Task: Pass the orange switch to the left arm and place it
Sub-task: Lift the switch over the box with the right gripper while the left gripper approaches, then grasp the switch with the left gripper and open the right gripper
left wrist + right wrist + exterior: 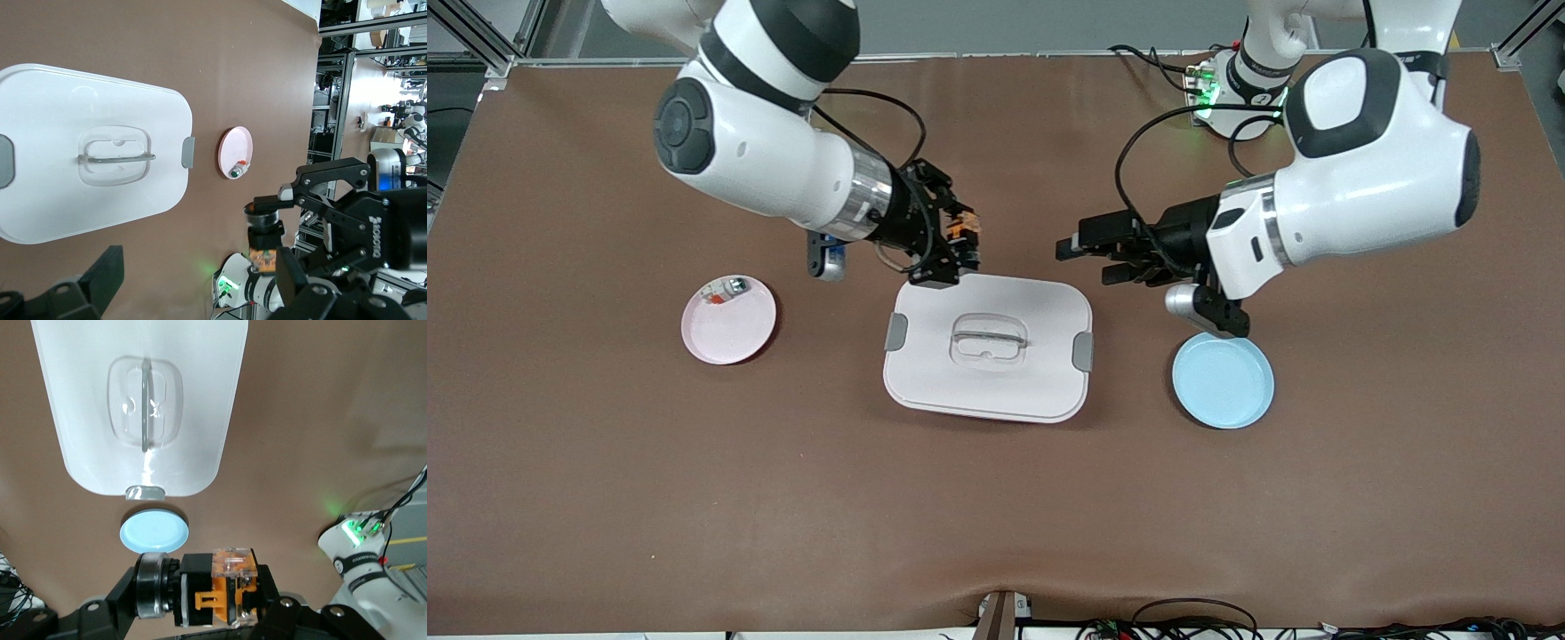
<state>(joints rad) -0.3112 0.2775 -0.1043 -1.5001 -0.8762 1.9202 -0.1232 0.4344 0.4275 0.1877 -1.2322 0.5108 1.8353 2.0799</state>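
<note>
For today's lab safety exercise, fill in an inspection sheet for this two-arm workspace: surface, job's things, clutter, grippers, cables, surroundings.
Surface: brown table, flat.
Job's things: orange switch held in the air; box shut, mid-table.
Clutter: pink plate carrying a small white part; blue plate.
Grippers: right gripper over the box's edge, jaws shut on the orange switch; left gripper facing it, jaws open.
Cables: black leads looped at both wrists; more at the table's near edge.
Surroundings: metal framing, lit green unit.
</note>
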